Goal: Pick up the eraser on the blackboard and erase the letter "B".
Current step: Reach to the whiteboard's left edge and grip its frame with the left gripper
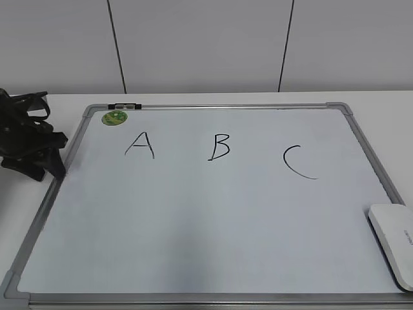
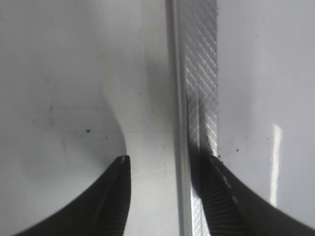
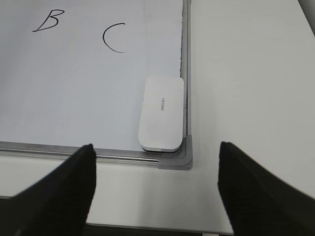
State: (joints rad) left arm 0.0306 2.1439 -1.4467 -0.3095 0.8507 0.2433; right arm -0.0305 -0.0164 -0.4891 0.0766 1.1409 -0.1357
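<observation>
The blackboard is a white board with a grey frame, lying flat on the table. The black letter "B" stands at its upper middle, between "A" and "C"; it also shows in the right wrist view. The white eraser lies in the board's near right corner, and shows in the right wrist view. My right gripper is open and empty, above the table just short of that corner; it is out of the exterior view. My left gripper is open and empty, straddling the board's left frame edge; it also shows in the exterior view.
The letter "A" and the letter "C" flank the "B". A round green sticker sits at the board's far left corner. White table lies right of the board. A grey wall stands behind.
</observation>
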